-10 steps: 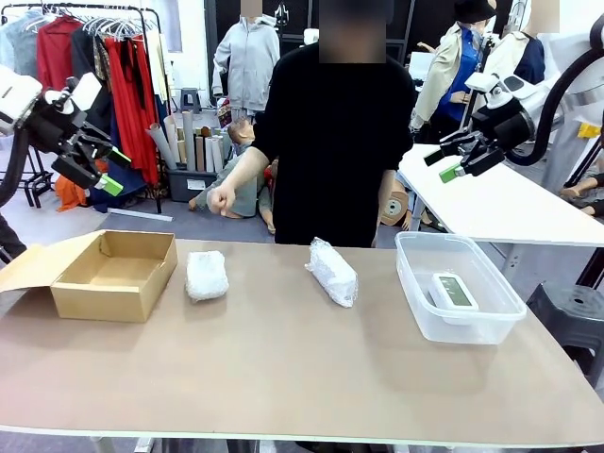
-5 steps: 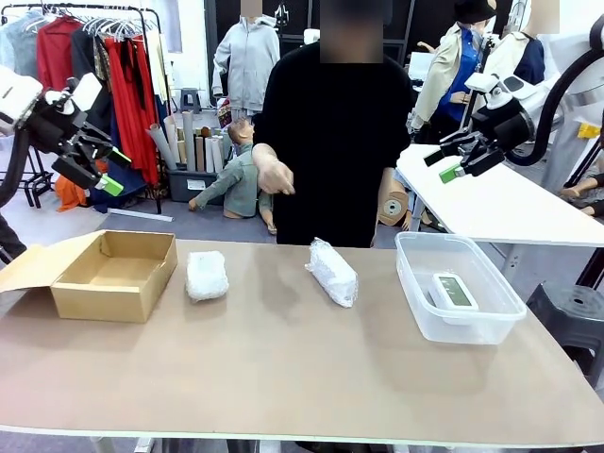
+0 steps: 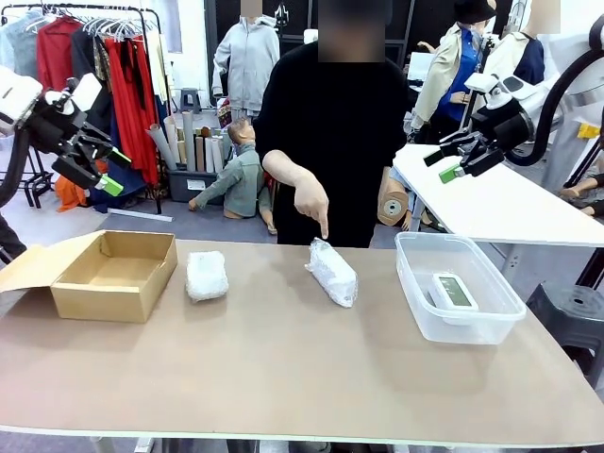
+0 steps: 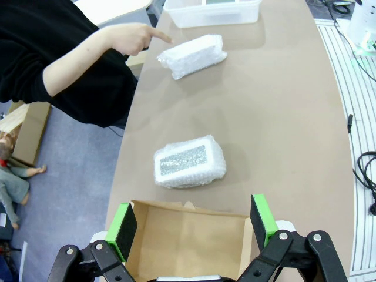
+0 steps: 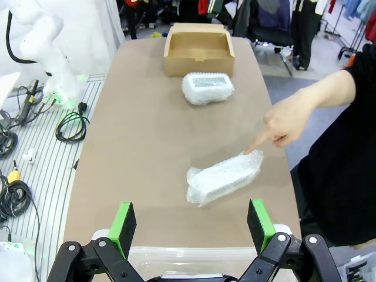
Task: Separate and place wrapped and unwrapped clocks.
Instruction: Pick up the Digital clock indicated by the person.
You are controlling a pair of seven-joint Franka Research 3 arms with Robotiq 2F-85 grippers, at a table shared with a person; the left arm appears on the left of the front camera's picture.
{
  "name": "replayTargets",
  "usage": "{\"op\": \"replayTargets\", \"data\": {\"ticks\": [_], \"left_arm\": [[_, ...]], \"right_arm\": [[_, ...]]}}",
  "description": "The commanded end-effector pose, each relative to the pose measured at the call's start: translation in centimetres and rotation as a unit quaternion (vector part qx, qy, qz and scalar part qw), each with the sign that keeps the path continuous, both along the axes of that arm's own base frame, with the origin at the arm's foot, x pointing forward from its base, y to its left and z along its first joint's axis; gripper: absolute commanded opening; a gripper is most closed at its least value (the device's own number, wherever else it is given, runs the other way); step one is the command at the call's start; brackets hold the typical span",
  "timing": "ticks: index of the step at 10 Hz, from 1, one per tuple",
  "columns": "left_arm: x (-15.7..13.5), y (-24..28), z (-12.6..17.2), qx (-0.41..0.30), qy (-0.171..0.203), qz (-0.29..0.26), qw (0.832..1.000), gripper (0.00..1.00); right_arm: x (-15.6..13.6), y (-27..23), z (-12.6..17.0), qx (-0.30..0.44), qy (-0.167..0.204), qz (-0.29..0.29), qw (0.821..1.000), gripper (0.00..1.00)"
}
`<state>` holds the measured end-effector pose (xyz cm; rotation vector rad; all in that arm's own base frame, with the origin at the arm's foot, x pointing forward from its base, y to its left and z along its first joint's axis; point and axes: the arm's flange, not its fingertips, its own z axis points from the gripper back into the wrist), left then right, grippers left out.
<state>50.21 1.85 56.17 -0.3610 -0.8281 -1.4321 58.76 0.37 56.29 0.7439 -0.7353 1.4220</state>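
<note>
**Sorting scarcely begun (twelve o'clock = the person's side).** The bare white clock (image 3: 454,291) lies inside the clear tub (image 3: 415,283) at three o'clock on the bench (image 3: 283,368). The squat wrapped clock (image 3: 207,275) lies loose at ten o'clock, just beside the open cardboard box (image 3: 118,274) at nine. The long wrapped clock (image 3: 332,272) lies at one o'clock, and the person's hand (image 3: 310,198) points a forefinger down at it. The left claw (image 3: 111,170) and right claw (image 3: 440,165) hang high over the bench ends, jaws spread wide, holding nothing. Judged outstanding: both wrapped clocks, probably bound for the box.
</note>
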Motion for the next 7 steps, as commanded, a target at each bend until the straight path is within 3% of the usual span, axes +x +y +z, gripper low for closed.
{"op": "replayTargets", "data": {"ticks": [1,7], "left_arm": [[-0.01,-0.02,0.05,-0.002,-0.001,0.000,1.000,1.00],[-0.01,-0.02,0.05,-0.002,-0.001,0.000,1.000,1.00]], "right_arm": [[-0.02,0.10,-0.01,0.005,0.000,0.000,1.000,1.00],[-0.02,0.10,-0.01,0.005,0.000,0.000,1.000,1.00]]}}
